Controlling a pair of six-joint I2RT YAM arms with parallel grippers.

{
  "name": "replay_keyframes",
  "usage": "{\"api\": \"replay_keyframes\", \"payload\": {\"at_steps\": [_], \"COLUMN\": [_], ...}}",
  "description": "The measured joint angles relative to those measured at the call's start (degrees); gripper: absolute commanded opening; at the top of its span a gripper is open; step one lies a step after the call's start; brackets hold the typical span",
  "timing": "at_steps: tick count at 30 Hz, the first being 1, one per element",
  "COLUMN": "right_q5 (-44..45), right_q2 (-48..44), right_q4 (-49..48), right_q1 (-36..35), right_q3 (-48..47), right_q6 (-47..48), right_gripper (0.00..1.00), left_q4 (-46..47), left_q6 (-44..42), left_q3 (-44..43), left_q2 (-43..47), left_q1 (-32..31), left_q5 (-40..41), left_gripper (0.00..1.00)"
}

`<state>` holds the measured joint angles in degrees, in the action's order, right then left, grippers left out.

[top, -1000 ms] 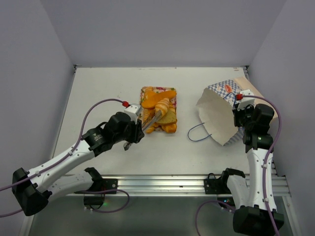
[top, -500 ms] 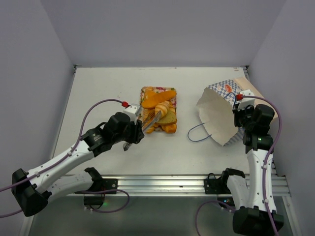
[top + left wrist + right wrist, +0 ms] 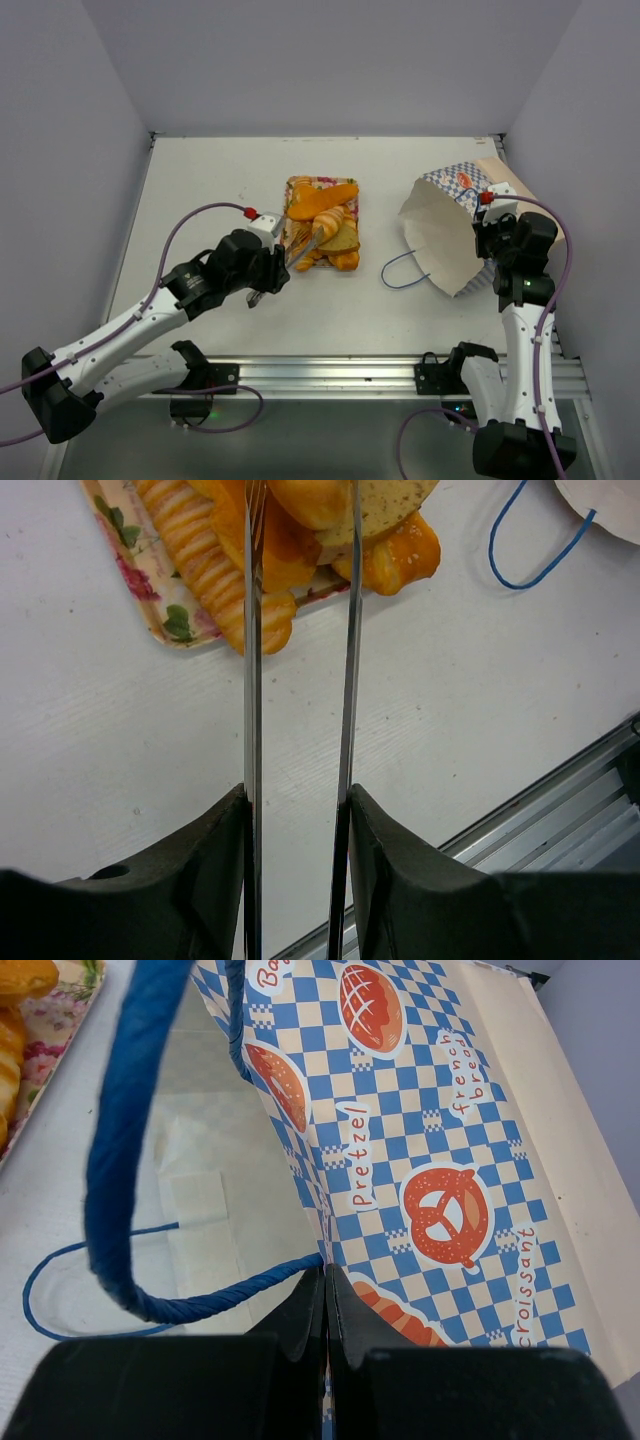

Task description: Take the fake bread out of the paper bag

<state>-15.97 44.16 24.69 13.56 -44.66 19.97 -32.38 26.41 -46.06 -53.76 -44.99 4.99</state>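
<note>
Top view: fake bread point(image 3: 325, 215) heaped on flowered tray point(image 3: 293, 184) at centre of bench point(image 3: 220, 180), paper bag point(image 3: 440, 235) on its side by right edge; left wrist: left tool point(image 3: 300, 510) narrowly parted above bread; right wrist: right tool point(image 3: 326, 1295) clamped shut on bag rim.

From high behind, we see the whole table point(image 3: 200, 180). Up close, our left wrist faces the tray point(image 3: 140, 590), our right the paper bag point(image 3: 420, 1160); the top view shows both.
</note>
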Motion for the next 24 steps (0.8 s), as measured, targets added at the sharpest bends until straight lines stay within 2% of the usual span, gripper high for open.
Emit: {"api": "replay_keyframes", "payload": {"at_steps": [18, 24], "right_q5": [0.0, -0.1], "right_q2": [-0.2, -0.4], "right_q4": [0.0, 0.0], "right_q1": [0.0, 0.0], "right_q3": [0.0, 0.0], "right_q6": [0.0, 0.0], "right_gripper": [0.0, 0.0], "left_q4": [-3.0, -3.7], "left_q6": [-0.1, -1.1], "left_q3": [-7.1, -7.5], "left_q2": [3.0, 3.0], "left_q1": [0.0, 1.2], "left_q5": [3.5, 10.2], "left_gripper": [0.42, 0.41]}}
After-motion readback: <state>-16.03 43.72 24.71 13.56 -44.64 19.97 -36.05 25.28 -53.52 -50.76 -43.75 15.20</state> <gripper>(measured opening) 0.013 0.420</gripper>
